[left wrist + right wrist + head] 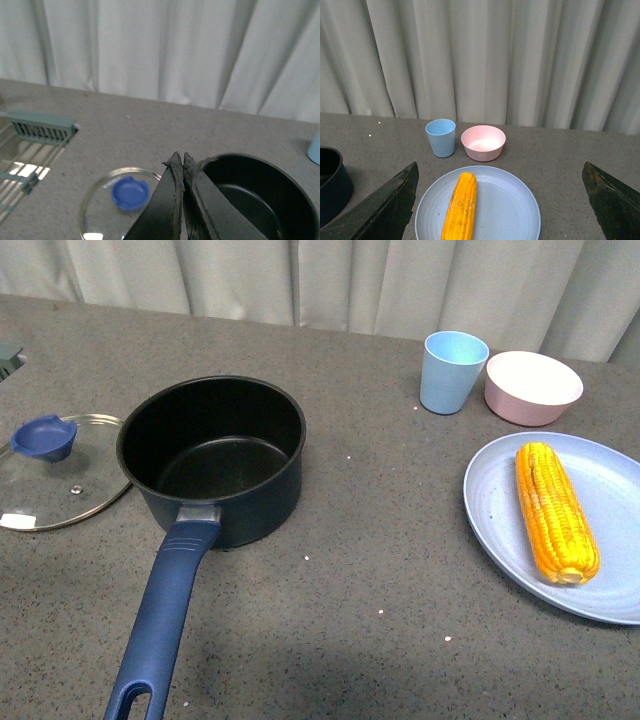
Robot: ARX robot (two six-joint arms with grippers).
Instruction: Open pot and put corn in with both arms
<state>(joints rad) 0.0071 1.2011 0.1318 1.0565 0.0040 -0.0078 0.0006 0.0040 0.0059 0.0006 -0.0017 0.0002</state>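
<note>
We see the pot (270, 510) empty, its lid (60, 485) lying beside it; the corn (555, 512) lies on the blue plate (500, 510). Our right gripper (499, 170) has its jaws spread wide, clear of the corn, and the left gripper (179, 162) has its jaws pressed together.

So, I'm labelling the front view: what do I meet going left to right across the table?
The lid, pot, cup, corn. The bowl and plate overlap the corn sideways, so I left them out.

Table (380, 570), grey, speckled. Carried directly on it: pot (215, 455) and glass lid (60, 495), set to either side of the left jaws; blue plate (512, 210), framed between the right jaws; light blue cup (440, 137) and pink bowl (483, 142), placed beyond them.
</note>
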